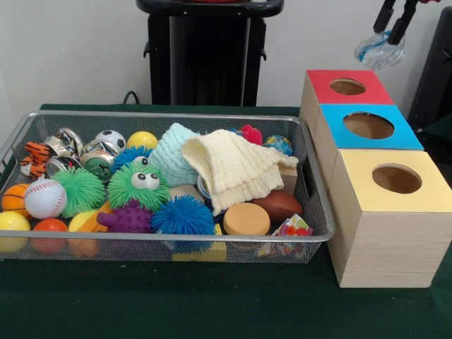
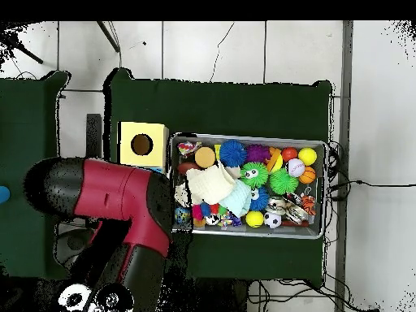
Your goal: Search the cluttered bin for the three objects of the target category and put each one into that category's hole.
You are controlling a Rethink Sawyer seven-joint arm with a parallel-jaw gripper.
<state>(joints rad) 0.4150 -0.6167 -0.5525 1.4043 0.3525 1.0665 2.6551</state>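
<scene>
My gripper (image 1: 390, 34) hangs at the top right of the front view, shut on a crumpled clear plastic bottle (image 1: 379, 49) with a blue-and-white label. The bottle hangs above and just right of the red-topped box (image 1: 346, 87), a little above its round hole. The wire-mesh bin (image 1: 176, 114) lies left of the boxes, full of toys; it also shows in the overhead view (image 2: 248, 136). No other clear bottle shows in the bin. In the overhead view the red arm (image 2: 122, 199) covers the gripper and bottle.
Three wooden boxes stand in a row right of the bin: red-topped, blue-topped (image 1: 371, 127) and yellow-topped (image 1: 395, 180), each with a round hole. The bin holds spiky balls, sport balls, shiny metal cans (image 1: 67, 145), a cream cloth (image 1: 233, 169) and a knitted hat (image 1: 173, 152).
</scene>
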